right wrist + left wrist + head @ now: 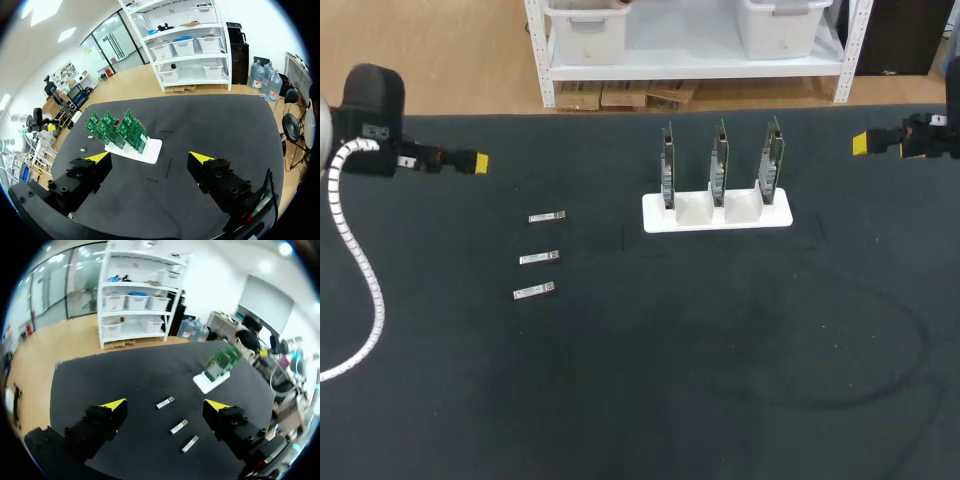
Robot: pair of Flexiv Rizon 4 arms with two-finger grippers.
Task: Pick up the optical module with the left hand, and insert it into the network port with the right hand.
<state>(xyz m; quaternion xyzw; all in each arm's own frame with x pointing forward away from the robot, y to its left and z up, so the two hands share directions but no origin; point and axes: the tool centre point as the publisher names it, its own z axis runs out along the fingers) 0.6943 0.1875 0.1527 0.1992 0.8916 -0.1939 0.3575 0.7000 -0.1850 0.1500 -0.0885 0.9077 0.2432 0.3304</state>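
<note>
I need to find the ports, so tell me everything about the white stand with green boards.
The white stand is a flat, plastic-looking block lying on the black table, right of the three small modules. Three green circuit boards stand upright in it, side by side. Nothing else touches it.

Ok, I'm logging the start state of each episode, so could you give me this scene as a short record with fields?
table: black surface
optical modules: three, lying flat in a column, apart from each other; farthest, middle, nearest
white stand: right of the modules, holding three upright green circuit boards in a row
left gripper: open, empty, touching no module
right gripper: open, empty, at the table's far right
progress: no module picked up yet
</note>
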